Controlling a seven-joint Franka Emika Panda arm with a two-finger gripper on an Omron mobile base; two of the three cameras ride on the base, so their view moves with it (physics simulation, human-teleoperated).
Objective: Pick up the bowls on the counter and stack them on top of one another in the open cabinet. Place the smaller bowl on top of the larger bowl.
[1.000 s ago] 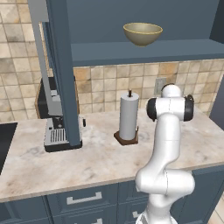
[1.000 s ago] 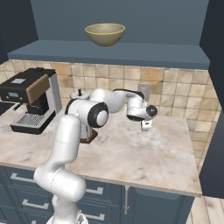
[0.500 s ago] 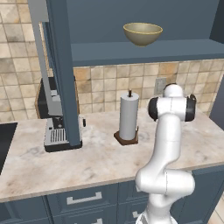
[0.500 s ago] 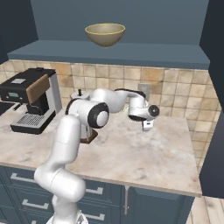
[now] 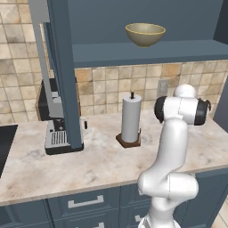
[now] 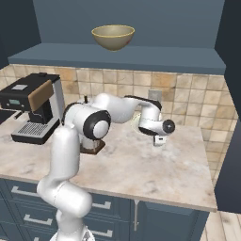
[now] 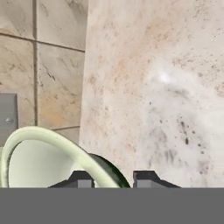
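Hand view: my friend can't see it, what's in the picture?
A small pale green bowl sits between the robot's jaws, its rim running between the two dark fingertips. Beyond it lie the beige counter and tan wall tiles.
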